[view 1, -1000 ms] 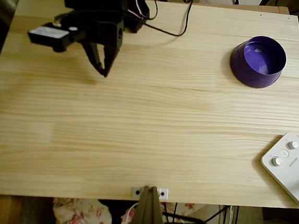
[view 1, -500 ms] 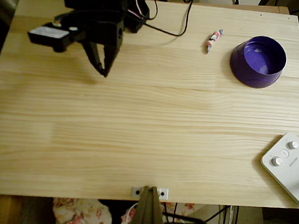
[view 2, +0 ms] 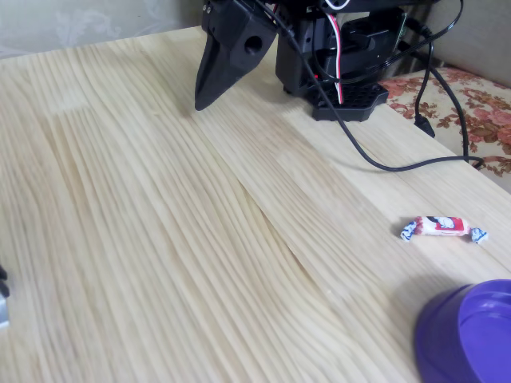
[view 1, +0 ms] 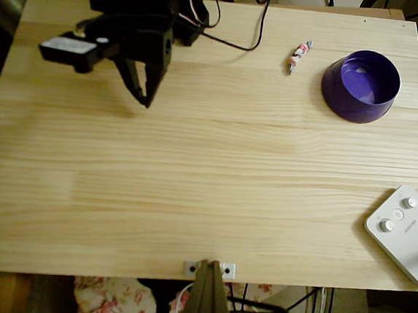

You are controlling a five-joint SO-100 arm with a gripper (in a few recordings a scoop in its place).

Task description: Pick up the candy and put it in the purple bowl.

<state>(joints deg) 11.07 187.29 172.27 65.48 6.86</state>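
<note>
The candy (view 1: pixel 299 57), a small pinkish-red and white wrapped sweet with blue twisted ends, lies on the wooden table just left of the purple bowl (view 1: pixel 361 85) in the overhead view. The fixed view shows the candy (view 2: pixel 443 228) above the bowl's rim (view 2: pixel 459 327) at the lower right. My black gripper (view 1: pixel 145 97) hangs over the table's upper left, far from the candy, fingers pointing down and shut with nothing between them. In the fixed view the gripper (view 2: pixel 201 101) tip is at top centre.
A white device with round knobs (view 1: pixel 406 231) sits at the table's lower right edge. Black cables (view 1: pixel 238 34) trail from the arm's base (view 2: pixel 339 60) across the table top. A clamp (view 1: pixel 209 271) grips the near edge.
The candy has appeared on the table beside the purple bowl since one second ago. The arm has not moved.
</note>
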